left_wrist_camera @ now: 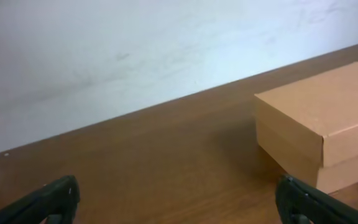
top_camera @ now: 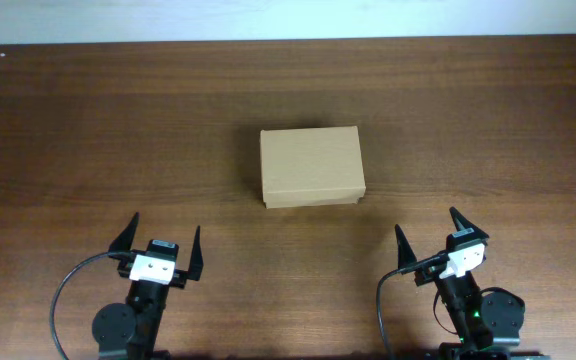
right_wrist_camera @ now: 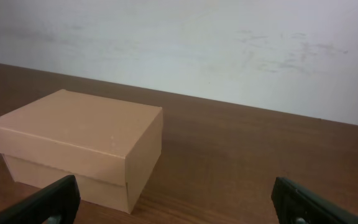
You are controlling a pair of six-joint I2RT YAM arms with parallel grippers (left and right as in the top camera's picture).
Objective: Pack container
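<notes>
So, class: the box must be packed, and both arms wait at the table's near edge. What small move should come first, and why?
Probably bring the right pincer forward to the near lid edge of the container. The lid is shut, both pincers are open and empty, and the right one sits nearer than the left pincer.

Left pincer (top_camera: 165, 234) and right pincer (top_camera: 426, 226) had pointed black fingers (top_camera: 128, 235), white blocks (top_camera: 154, 265) behind them, and looping black cables (top_camera: 65, 290).
</notes>
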